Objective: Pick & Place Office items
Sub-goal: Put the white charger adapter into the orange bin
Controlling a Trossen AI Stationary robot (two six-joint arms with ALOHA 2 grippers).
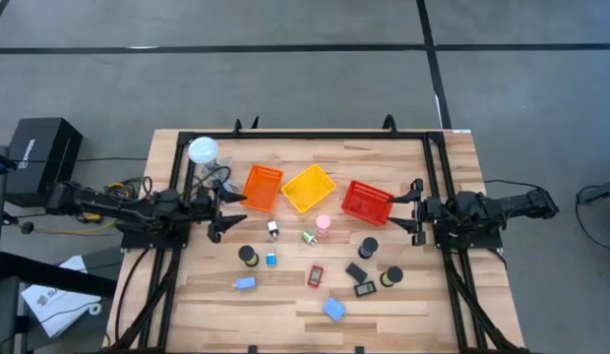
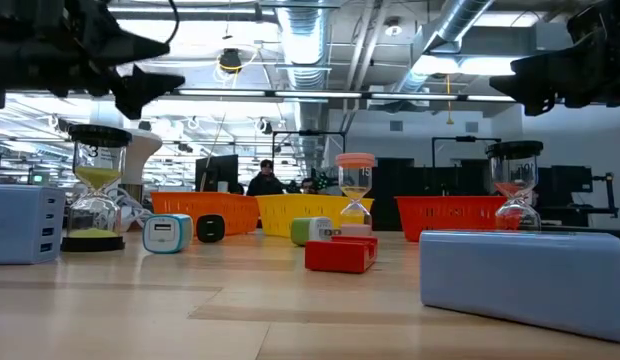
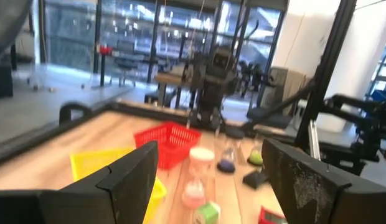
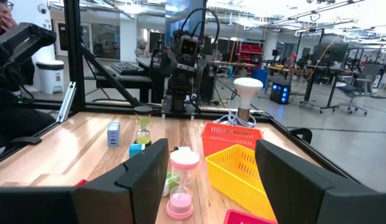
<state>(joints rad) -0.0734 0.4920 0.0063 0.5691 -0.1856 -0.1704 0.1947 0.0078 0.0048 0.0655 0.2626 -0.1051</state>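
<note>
Light-blue block (image 2: pixel 523 270) up close, red rectangle (image 2: pixel 341 254) behind, left gripper (image 1: pixel 222 210) and right gripper (image 1: pixel 407 207) hovering, fingers spread, empty.

Low view: pale blue block (image 2: pixel 525 268) in the foreground runs off the right edge, grey-blue ribbed block (image 2: pixel 25 224) off the left. Left wrist view: red mesh basket (image 3: pixel 170 142) and pink-capped hourglass (image 3: pixel 197 176) blurred. From above, small clips too tiny to identify.

A robotics lab: exposed ceiling ducts (image 2: pixel 460 35), desks, office chairs (image 4: pixel 358 84) behind.
</note>
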